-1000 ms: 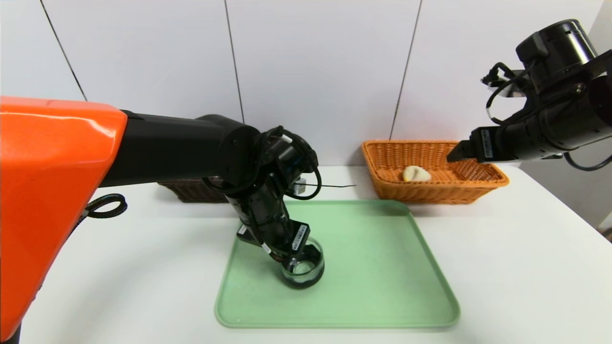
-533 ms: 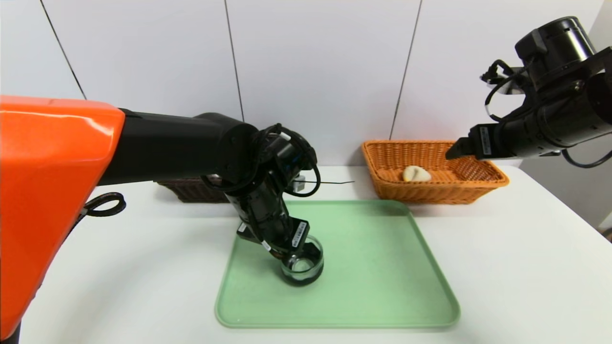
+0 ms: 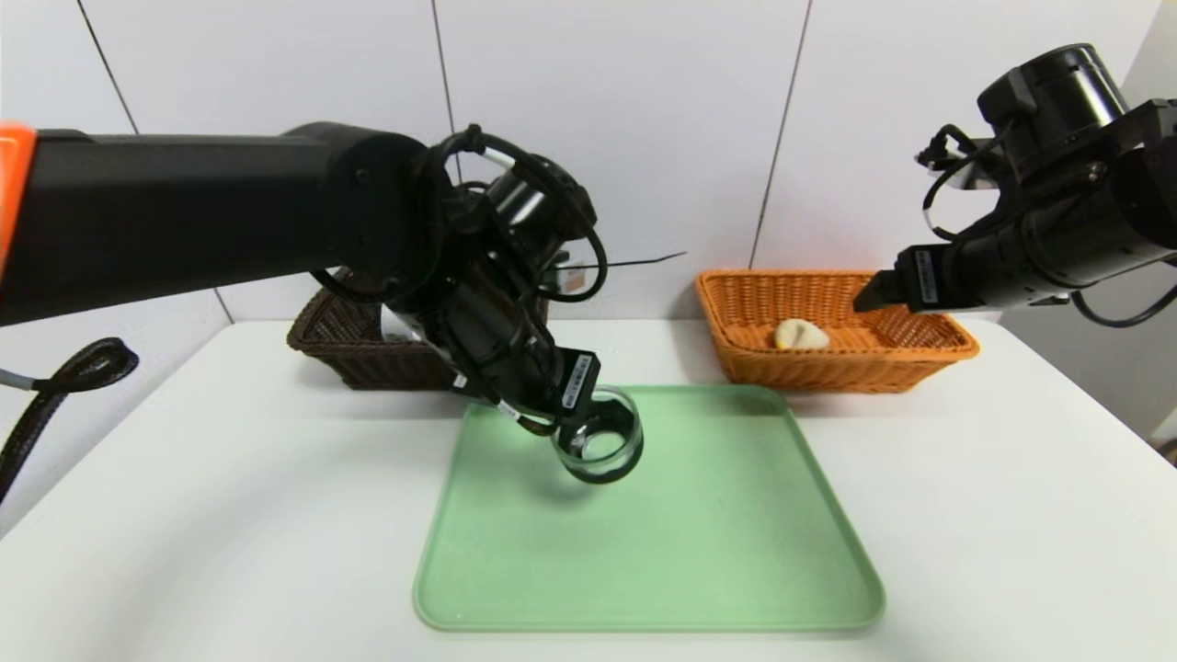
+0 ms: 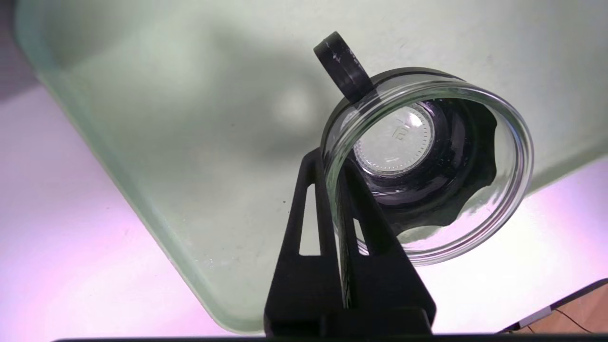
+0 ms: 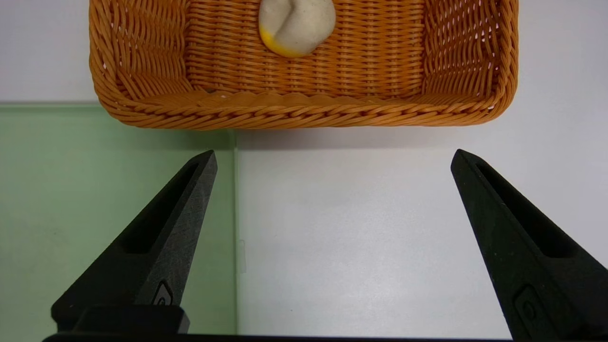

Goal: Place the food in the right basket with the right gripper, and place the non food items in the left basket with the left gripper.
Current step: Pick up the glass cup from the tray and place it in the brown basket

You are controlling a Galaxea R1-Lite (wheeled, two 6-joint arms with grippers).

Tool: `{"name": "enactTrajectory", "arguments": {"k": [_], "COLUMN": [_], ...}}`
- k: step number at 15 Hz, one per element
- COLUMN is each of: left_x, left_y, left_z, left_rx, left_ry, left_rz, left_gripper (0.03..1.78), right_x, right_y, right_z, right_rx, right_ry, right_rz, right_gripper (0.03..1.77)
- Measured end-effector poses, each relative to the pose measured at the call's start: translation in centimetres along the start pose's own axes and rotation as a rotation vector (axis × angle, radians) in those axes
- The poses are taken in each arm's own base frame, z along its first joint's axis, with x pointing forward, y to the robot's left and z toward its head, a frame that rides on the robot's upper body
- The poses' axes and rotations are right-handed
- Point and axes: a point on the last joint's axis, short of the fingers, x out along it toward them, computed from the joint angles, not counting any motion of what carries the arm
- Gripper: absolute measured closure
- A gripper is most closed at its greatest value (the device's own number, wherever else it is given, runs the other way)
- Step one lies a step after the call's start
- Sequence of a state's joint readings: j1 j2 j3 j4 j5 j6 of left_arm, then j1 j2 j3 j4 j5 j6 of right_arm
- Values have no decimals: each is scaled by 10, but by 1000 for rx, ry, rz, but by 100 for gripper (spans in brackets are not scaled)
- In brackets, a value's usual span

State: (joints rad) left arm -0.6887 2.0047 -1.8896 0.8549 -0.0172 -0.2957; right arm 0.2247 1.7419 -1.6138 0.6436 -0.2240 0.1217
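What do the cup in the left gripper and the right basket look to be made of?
Cup: clear, glossy glass by its thick, shiny rim, though clear plastic is possible; its dark lower part could be rubber or plastic. The left gripper pinches its wall.

Basket: orange-brown weave, slightly glossy, wicker or plastic imitation.

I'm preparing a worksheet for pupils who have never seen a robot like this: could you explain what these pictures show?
This is a robot with two black arms. One picture comes from its head; the other two come from cameras on its wrists. On the white table lies a green tray. Behind it stand a dark basket and an orange basket with a pale, yellow-edged piece inside.

The left gripper holds a clear glass cup with a black band above the tray, its jaws closed on the cup's wall. The right gripper hovers near the orange basket, jaws wide apart, holding nothing.
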Motion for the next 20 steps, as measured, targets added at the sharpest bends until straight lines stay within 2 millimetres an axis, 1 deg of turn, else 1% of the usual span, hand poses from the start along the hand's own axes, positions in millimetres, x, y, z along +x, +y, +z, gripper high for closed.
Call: {"name": "enactTrajectory", "arguments": {"k": [4, 8, 10, 14, 17, 20], "left_x": [-28, -42, -49, -58, -66, -68], "left_y": [4, 11, 19, 41, 67, 95], "left_z": [5, 9, 15, 24, 33, 45], "left_rx": [-12, -32, -64, -116, -172, -221], "left_ry": [-77, -119, -162, -224, -300, -400], "left_rz": [-14, -10, -4, 27, 68, 110], "left_gripper": [172, 172, 172, 172, 172, 172], "right_x": [4, 7, 8, 10, 12, 12], "right_y": [1, 2, 2, 3, 3, 3], "right_z": [2, 3, 3, 3, 2, 2], "right_rx": [-1, -2, -2, -2, -2, -4], "right_ry": [1, 4, 7, 13, 18, 19], "right_rz": [-1, -2, -2, -2, -3, -2], "right_gripper": [10, 10, 10, 10, 10, 10]}}
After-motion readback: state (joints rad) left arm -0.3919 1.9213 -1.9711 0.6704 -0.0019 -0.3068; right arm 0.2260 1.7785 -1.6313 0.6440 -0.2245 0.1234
